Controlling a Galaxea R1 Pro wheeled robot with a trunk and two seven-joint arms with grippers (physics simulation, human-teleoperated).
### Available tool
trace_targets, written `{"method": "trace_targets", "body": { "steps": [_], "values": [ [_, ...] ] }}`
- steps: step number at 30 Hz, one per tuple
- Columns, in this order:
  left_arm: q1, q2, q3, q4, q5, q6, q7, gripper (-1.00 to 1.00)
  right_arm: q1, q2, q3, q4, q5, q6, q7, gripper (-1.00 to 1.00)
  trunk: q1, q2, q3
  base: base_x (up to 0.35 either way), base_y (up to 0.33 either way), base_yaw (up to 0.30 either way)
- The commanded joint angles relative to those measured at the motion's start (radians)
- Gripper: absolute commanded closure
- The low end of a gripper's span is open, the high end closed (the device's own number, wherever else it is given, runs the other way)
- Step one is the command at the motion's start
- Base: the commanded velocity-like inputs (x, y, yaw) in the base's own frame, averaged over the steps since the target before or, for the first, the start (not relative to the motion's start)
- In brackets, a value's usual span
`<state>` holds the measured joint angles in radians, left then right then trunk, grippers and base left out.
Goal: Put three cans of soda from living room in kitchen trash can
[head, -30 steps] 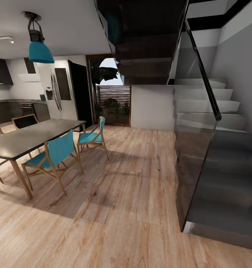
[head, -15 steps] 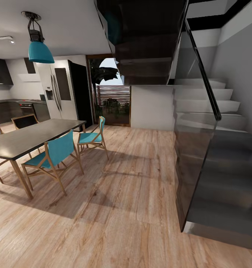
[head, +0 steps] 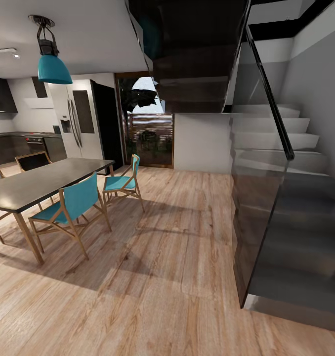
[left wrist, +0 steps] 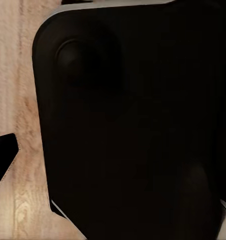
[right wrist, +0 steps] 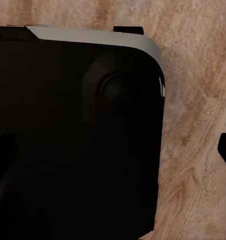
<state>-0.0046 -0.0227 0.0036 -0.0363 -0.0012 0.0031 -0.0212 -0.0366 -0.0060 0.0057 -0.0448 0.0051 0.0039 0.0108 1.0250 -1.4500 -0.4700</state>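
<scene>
The robot is standing still on the wood floor (head: 177, 277). No cans or bin can be seen here. The kitchen (head: 19, 133) is far off to the left, past the table (head: 34, 185) and blue chairs (head: 71, 207), with the fridge (head: 78, 123) beside it. Stairs (head: 286, 198) stand close on the right. Both wrist views look down at a big black part of the robot (left wrist: 133, 125) over the floor, so I cannot tell if the jaws are open or closed. Next it likely needs to drive on and find the cans.
</scene>
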Motion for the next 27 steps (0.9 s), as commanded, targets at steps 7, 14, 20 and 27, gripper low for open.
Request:
{"method": "trace_targets", "body": {
  "steps": [7,14,20,27],
  "values": [
    [0.0,0.04,0.011,-0.039,0.029,0.039,-0.039,-1.0,-0.032,-0.039,0.0,-0.04,-0.001,0.039,0.039,-1.0,0.0,0.0,0.0,0.0,0.0,0.0],
    [0.0,0.101,0.018,-0.74,0.141,0.166,-0.691,-1.0,-0.037,-0.164,-0.001,-0.554,-0.003,0.207,0.575,-1.0,0.0,0.0,0.0,0.0,0.0,0.0],
    [0.0,0.103,0.021,-0.73,0.159,0.17,-0.704,-1.0,-0.038,-0.166,-0.003,-0.582,-0.005,0.213,0.583,-1.0,0.0,0.0,0.0,0.0,0.0,0.0],
    [0.0,0.104,0.016,-0.724,0.166,0.172,-0.709,-1.0,-0.038,-0.166,-0.004,-0.593,-0.006,0.215,0.586,-1.0,0.0,0.0,0.0,0.0,0.0,0.0]
  ]
}}
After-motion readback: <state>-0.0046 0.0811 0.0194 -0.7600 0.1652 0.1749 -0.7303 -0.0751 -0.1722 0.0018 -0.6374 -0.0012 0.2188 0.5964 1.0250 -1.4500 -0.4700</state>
